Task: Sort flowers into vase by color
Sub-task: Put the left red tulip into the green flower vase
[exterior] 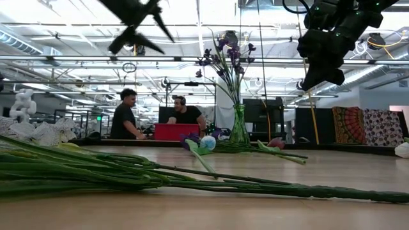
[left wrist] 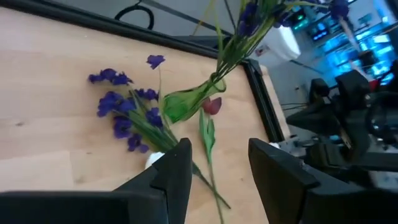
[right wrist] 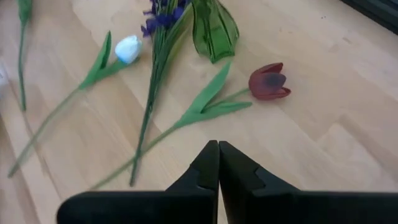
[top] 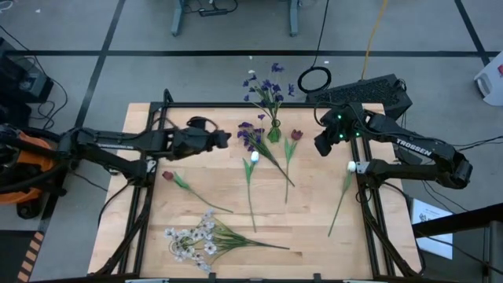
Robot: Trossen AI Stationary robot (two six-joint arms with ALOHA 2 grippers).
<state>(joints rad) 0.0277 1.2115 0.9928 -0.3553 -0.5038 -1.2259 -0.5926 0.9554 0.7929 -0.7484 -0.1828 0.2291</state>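
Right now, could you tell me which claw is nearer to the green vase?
Right, narrowly. The right claw hovers shut just to the green vase's right, above the table. The left claw hangs open on its other side, slightly farther off.

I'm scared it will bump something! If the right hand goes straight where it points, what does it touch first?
Probably the dark red tulip's green stem, lying just ahead of the shut right hand; depth is hard to judge.

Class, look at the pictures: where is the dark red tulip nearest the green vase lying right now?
In the high view the dark red tulip lies flat on the table just right of the green vase, stem trailing toward the near edge, between the purple spray and the right gripper.
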